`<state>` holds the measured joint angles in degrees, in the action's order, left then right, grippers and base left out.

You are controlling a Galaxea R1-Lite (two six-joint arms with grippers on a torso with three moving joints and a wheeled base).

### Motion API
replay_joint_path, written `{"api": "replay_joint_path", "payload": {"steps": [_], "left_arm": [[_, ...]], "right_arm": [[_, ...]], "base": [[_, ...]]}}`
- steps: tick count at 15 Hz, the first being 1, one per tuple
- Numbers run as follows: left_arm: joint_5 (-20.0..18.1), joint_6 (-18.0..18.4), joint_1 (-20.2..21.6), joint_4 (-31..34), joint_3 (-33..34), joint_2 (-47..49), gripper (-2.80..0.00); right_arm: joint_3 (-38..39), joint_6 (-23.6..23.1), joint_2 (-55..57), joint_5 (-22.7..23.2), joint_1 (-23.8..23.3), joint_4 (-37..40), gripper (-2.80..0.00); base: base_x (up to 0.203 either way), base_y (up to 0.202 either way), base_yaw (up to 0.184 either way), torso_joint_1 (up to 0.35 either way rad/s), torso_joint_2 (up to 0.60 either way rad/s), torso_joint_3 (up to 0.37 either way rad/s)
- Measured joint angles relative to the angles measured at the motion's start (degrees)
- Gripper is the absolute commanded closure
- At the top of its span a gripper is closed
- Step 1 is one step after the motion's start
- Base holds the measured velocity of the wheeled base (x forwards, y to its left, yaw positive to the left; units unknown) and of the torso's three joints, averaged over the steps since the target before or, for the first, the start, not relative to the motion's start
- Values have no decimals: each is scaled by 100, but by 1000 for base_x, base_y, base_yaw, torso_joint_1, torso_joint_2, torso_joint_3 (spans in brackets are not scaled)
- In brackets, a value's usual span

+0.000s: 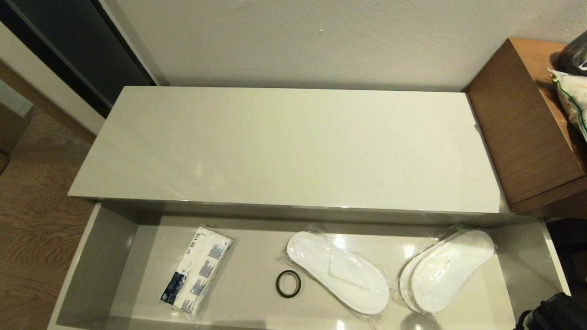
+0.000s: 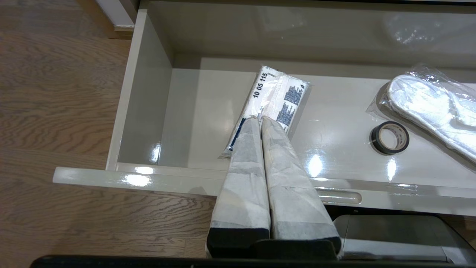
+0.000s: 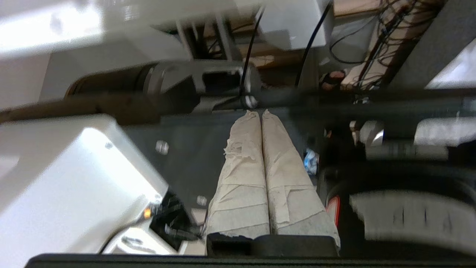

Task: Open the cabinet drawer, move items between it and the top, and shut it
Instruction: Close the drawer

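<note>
Wide, shallow glossy grey-beige cabinet drawer [image 1: 98, 270] stands pulled out below the long glossy cream-beige cabinet top [image 1: 284, 146]. Inside the drawer, from the robot's left to right: flat white packet with blue-black print [image 1: 197, 271] lying at a slant; small black ring [image 1: 288, 283] flat on the drawer floor, just beside the middle pair of white slippers in a clear plastic bag [image 1: 338, 271]; second bagged pair of white slippers [image 1: 447, 271] towards the right end, apart from the first pair. Taller brown wooden desk [image 1: 523, 133] adjoins the cabinet on the right. Left gripper [image 2: 261, 118]: tape-wrapped fingers pressed together, nothing between them, hanging over the drawer's front edge with tips above the packet's near end; contact cannot be told. Right gripper [image 3: 261, 111]: fingers likewise together and empty, pointing at dark robot hardware and cables, away from the drawer; view blurred.
</note>
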<state>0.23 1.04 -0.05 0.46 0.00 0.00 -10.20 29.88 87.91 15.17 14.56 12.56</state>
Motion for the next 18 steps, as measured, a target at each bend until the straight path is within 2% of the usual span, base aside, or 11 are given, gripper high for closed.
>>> {"api": "replay_joint_path", "payload": {"steps": [3,5,10,12,15,18], "left_arm": [[2,0,0,-1,0,0,0],[2,1,-5,-2,0,0,0],[1,1,-5,-5,0,0,0],[-1,0,-2,-2,0,0,0],[4,0,-5,-2,-1,0,0],[0,0,-2,-5,-2,0,0]], "right_arm": [[25,100,425,-215,0,-838,0],[7,393,434,-327,-6,-1354,0],[-337,977,-356,-556,1,-1653,0],[-744,1289,-841,-883,-9,-1467,0],[-1469,1692,-1488,-1412,-6,-583,0],[-1879,1771,-2005,-1412,0,216,0]], "base": [[0,0,0,0,0,0],[0,0,0,0,0,0],[0,0,0,0,0,0],[0,0,0,0,0,0],[0,0,0,0,0,0],[0,0,0,0,0,0]]}}
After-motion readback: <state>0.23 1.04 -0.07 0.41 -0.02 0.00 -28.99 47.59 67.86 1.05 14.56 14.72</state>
